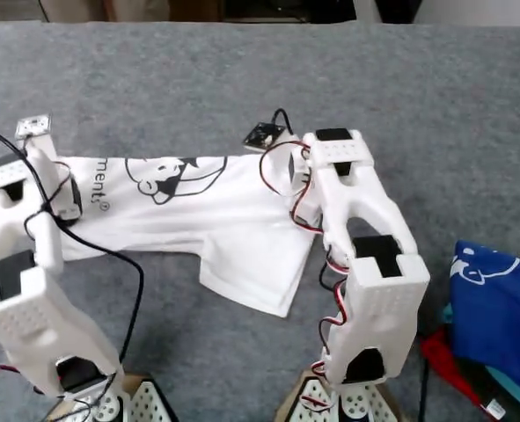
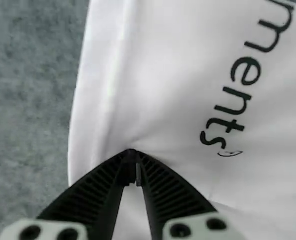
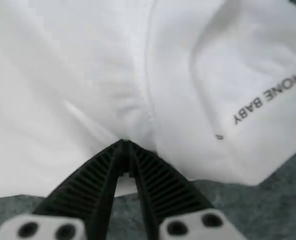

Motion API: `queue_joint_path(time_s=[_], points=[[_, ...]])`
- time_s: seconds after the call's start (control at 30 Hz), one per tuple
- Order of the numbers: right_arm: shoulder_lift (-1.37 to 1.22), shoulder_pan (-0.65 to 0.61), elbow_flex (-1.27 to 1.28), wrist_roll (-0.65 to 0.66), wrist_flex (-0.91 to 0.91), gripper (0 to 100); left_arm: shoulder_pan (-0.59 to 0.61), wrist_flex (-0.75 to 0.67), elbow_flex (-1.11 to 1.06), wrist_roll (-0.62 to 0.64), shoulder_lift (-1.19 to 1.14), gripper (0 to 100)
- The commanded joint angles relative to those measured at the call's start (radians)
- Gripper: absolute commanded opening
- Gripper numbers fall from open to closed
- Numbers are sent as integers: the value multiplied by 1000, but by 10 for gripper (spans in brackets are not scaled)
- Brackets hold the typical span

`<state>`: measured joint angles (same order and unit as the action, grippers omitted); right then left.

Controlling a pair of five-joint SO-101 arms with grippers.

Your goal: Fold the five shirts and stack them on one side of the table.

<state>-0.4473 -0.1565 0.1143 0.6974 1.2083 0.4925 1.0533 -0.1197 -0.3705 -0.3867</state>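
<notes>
Well, from above, the white shirt (image 1: 207, 220) lies spread across the middle of the frame on the grey table (image 1: 435, 105), its printed front up and one sleeve (image 1: 260, 281) poking out toward the lower centre. The left arm (image 1: 22, 290) stands at the shirt's left end and the right arm (image 1: 374, 272) at its right end. At the right edge of the frame a blue shirt (image 1: 497, 299) sits on a small pile of other clothes (image 1: 449, 360), well apart from the white one.

From the left wrist, the left gripper (image 2: 131, 167) has its jaws pressed together on a small pinch of the white cloth, close to the shirt's edge and beside the dark lettering.

From the right wrist, the right gripper (image 3: 123, 150) is likewise clamped on a ridge of white cloth, with creases running away from its tips.

My worry is how little cloth each one holds. If either arm pulls harder or rises sooner than the other, the thin cloth could slip out of the jaws or the shirt could twist. That loose sleeve could also get bunched up inside the fold.
</notes>
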Motion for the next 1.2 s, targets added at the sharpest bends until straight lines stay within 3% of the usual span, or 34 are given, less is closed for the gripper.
queue_joint_path(time_s=[0.0,0.4,0.5,0.6,0.73,0.93,1.17], points=[[25,8,-16,20,18,5,28,55,167,-37,-41,19],[498,-211,7,17,189,5,-66,353,480,-29,-41,20],[521,-205,5,14,180,5,-44,293,511,57,-51,20],[478,-206,-15,-5,89,8,-64,123,488,160,-79,20],[334,-228,-108,-68,-6,7,-140,9,491,181,-153,20],[21,-208,-295,-81,-9,5,-169,-41,491,181,-272,20],[-185,-88,-435,-77,32,5,-117,-51,526,175,-314,20]])
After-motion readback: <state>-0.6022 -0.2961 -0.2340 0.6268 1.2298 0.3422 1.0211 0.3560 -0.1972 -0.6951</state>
